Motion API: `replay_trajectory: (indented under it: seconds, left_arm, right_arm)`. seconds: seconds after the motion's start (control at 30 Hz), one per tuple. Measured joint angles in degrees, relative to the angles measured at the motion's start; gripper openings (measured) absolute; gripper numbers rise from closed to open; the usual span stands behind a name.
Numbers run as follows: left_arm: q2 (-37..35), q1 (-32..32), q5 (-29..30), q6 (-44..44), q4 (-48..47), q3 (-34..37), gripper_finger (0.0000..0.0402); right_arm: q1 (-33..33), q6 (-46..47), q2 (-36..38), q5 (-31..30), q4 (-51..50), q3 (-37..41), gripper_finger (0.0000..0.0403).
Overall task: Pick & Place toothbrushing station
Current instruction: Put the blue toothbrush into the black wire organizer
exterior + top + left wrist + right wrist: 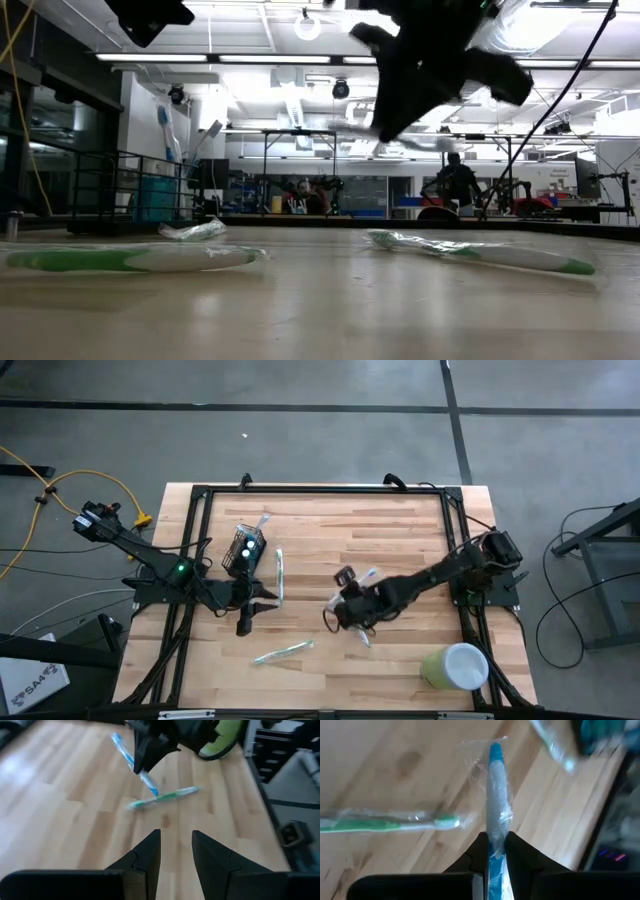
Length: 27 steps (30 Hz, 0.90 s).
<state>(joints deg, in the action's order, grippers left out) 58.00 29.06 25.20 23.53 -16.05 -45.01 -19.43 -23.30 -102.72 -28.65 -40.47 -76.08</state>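
Note:
The black wire-mesh holder (245, 550) stands at the table's left middle with toothbrushes sticking up out of it. My right gripper (347, 612) is at the table's middle, shut on a blue toothbrush (496, 795) in a clear wrapper. The brush also shows in the left wrist view (131, 757). One wrapped green toothbrush (280, 575) lies right of the holder. Another wrapped green toothbrush (283, 652) lies near the front edge. My left gripper (247, 617) is open and empty, in front of the holder, above bare wood (176, 850). My right gripper pinches the wrapped blue toothbrush between its two fingers, on the handle (495, 842) about midway along. The brush reaches out past the fingertips and back between the fingers. In the left wrist view it hangs tilted (147, 780), clear of the table.
A large pale green cup (455, 665) stands upright at the front right corner. A black frame (320, 490) runs round the table's edges. In the low view the two green toothbrushes (130, 258) (480, 252) lie flat on the wood. People show in the room beyond.

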Motion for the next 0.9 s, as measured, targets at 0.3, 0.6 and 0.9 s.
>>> replay_trajectory:
  seconds: [0.3, 0.6, 0.9]
  left_arm:
    - [0.0, -2.3, -16.0, 5.6, 6.7, 0.0, 0.0106]
    - [1.6, -5.2, -20.6, 11.3, 9.5, 0.0, 0.0106]
    - [11.0, -10.3, -24.2, 14.5, 11.3, 0.0, 0.0106]
  right_arm:
    - [-8.4, -15.8, 0.0, -6.3, 8.6, -0.2, 0.0035]
    - [-11.0, -27.0, 0.1, -3.6, 21.7, -0.2, 0.0034]
    - [-10.4, -29.5, -1.0, 0.8, 23.3, -0.2, 0.0033]
